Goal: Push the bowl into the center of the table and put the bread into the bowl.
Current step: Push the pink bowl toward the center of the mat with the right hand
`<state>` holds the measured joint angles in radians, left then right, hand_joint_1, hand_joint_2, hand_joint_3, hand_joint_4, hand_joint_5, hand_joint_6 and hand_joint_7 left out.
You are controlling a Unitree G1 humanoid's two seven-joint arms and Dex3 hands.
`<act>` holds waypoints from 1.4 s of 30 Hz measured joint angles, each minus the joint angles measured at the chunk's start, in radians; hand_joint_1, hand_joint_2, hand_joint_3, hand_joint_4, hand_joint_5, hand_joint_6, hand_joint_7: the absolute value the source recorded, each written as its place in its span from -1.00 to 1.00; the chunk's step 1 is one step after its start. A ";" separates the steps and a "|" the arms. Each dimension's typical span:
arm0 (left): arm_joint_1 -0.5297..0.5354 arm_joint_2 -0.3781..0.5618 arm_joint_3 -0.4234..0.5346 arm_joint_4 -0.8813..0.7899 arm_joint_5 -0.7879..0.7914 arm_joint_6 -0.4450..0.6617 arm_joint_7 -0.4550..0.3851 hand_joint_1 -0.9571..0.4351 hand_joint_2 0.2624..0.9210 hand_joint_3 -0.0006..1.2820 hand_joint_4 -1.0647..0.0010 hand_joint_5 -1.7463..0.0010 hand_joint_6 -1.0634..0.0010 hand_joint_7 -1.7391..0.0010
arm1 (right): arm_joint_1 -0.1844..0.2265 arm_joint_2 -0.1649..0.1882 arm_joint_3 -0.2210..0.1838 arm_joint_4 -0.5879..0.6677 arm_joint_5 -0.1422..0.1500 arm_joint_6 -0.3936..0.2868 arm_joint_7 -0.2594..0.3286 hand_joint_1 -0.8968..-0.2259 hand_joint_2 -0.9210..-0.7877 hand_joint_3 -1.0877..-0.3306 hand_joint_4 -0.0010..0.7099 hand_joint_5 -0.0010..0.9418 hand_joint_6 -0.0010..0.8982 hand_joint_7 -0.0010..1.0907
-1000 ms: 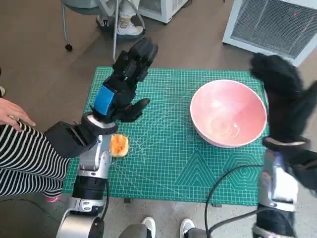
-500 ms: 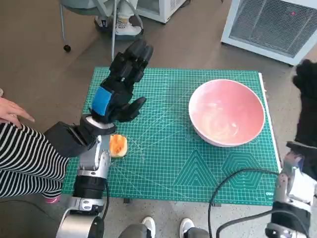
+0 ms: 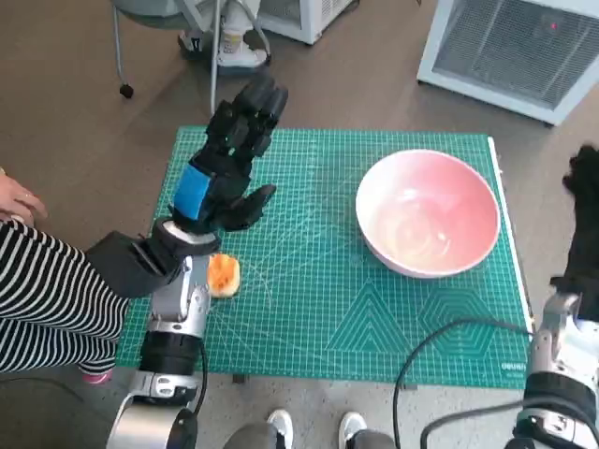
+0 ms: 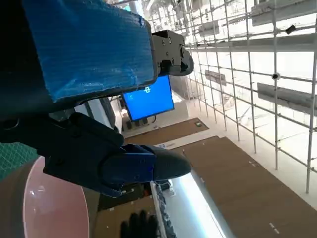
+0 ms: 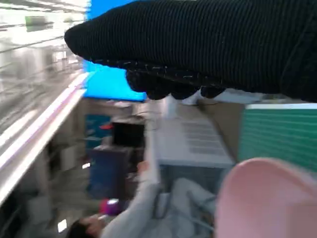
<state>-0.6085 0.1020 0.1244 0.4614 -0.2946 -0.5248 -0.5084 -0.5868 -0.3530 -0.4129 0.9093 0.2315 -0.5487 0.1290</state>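
A pink bowl (image 3: 430,211) stands on the right part of the green cutting mat (image 3: 318,299); its rim also shows in the left wrist view (image 4: 44,203) and the right wrist view (image 5: 270,198). A small orange piece of bread (image 3: 224,274) lies at the mat's left edge, partly under my left forearm. My left hand (image 3: 231,154) is raised above the mat's left half with fingers spread, holding nothing. My right hand (image 3: 586,220) is off the mat's right edge, apart from the bowl, its fingers extended and empty.
A white cabinet with a grille (image 3: 515,47) stands beyond the table's far right corner. A chair leg with a caster (image 3: 128,89) and a person's shoe (image 3: 229,47) are on the floor behind. A person in striped clothing (image 3: 47,299) sits at the left. A black cable (image 3: 440,346) crosses the mat's near right.
My right hand has drawn back from over the bowl's right rim to beyond the mat's right edge. The left hand has barely moved. The bowl and bread stay where they were.
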 measured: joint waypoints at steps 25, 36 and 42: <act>-0.002 0.011 0.003 -0.003 -0.001 -0.002 -0.007 -0.53 1.00 -0.43 0.83 0.99 1.00 0.56 | -0.146 0.079 -0.017 0.307 0.041 0.116 0.042 -0.10 -1.00 -0.29 -0.61 -0.98 -0.75 -0.49; 0.006 0.025 0.013 -0.005 -0.001 -0.002 -0.007 -0.54 1.00 -0.45 0.81 0.98 1.00 0.54 | -0.182 0.127 0.003 0.326 0.037 0.137 0.086 -0.10 -1.00 -0.33 -0.61 -0.99 -0.75 -0.55; 0.013 0.031 0.016 -0.007 -0.001 -0.002 -0.006 -0.55 1.00 -0.46 0.80 0.98 1.00 0.54 | -0.210 0.146 0.014 0.331 0.037 0.147 0.103 -0.12 -1.00 -0.35 -0.61 -0.99 -0.75 -0.57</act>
<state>-0.5957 0.1326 0.1402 0.4545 -0.2959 -0.5269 -0.5141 -0.7967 -0.2067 -0.3991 1.2404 0.2686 -0.4014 0.2317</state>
